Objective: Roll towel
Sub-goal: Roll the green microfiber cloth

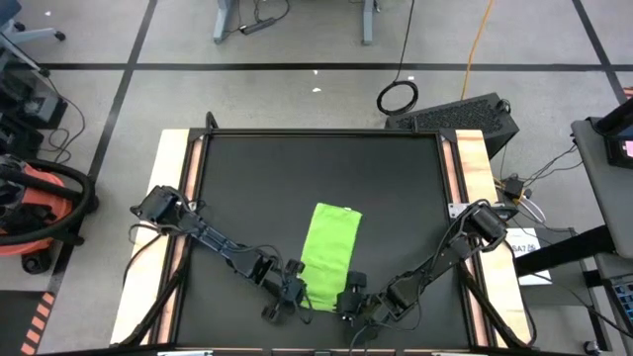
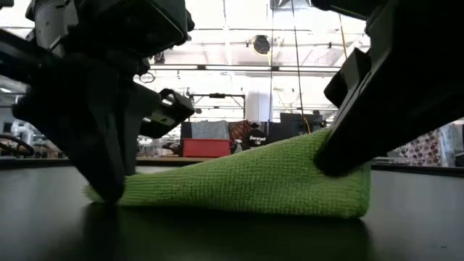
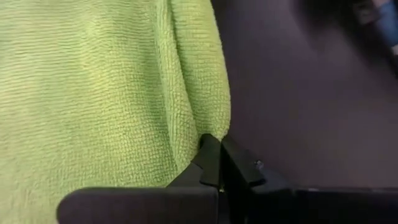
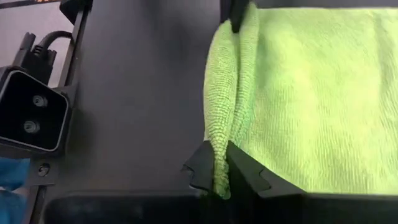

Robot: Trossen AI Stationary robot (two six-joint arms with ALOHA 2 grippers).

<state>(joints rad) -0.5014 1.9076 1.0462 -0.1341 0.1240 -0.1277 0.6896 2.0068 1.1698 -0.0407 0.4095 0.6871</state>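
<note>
Two grippers sit at the near end of the towel (image 1: 329,252), one at each near corner; the towel lies on the black table (image 1: 247,188), its long axis running near to far, a little right of the table's middle, its far end flat and free.

Left gripper (image 1: 297,289): at the near left corner; the left wrist view shows its fingers (image 3: 214,162) brought together, tips meeting at the towel's hem; cloth bunches into a ridge running up from the tips; clamped on the towel's edge as far as can be seen.

Right gripper (image 1: 348,297): at the near right corner; the right wrist view shows a fold of cloth standing up between its fingers (image 4: 245,169); pinched on that fold, tips nearly together.

Low view: the towel (image 2: 268,181) rises from the table surface at the left gripper (image 2: 109,192) to a higher point under the right gripper (image 2: 337,167), so the near edge forms a wedge, lifted on the right side; the left corner is pressed down at table level.

Both arms reach in from the table's left and right sides and converge on the towel.
</note>
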